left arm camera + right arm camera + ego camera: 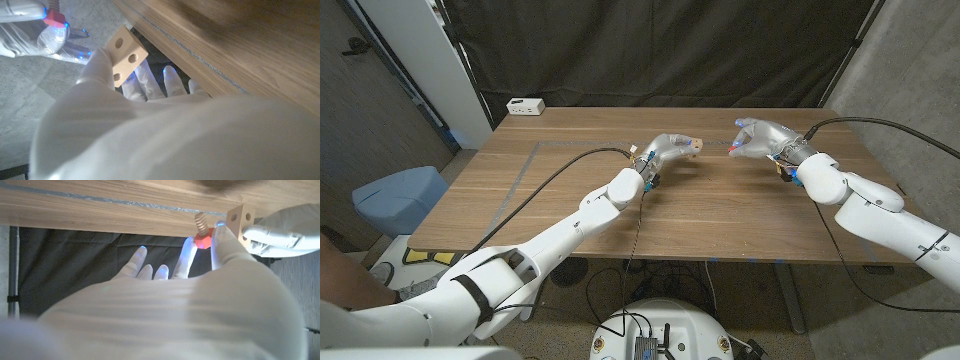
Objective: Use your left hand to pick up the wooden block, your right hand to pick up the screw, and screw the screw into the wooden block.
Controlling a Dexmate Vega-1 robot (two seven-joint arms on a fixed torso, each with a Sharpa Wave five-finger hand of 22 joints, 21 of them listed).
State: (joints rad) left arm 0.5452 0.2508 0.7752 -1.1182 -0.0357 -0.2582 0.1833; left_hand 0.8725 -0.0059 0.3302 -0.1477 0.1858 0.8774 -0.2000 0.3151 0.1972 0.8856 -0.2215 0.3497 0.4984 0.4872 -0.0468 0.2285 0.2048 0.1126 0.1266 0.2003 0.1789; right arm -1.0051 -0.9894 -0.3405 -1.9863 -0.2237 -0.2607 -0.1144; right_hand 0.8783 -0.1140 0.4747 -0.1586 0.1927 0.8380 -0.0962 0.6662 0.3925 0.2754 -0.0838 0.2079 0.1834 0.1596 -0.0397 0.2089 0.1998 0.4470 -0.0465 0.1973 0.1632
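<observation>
A: What has the left hand (670, 148) got?

B: It pinches the pale square wooden block with round holes (124, 54), lifted above the brown wooden bench (570, 200).

A: And the right hand (765, 137)?

B: It pinches the screw with the red head and tan threaded shaft (201, 234), also raised over the bench. Screw tip and block are near each other, not yet touching.

A: Anything farther out?

B: A white box (525, 106) at the bench's far left corner, black curtain (670, 50) behind.
</observation>
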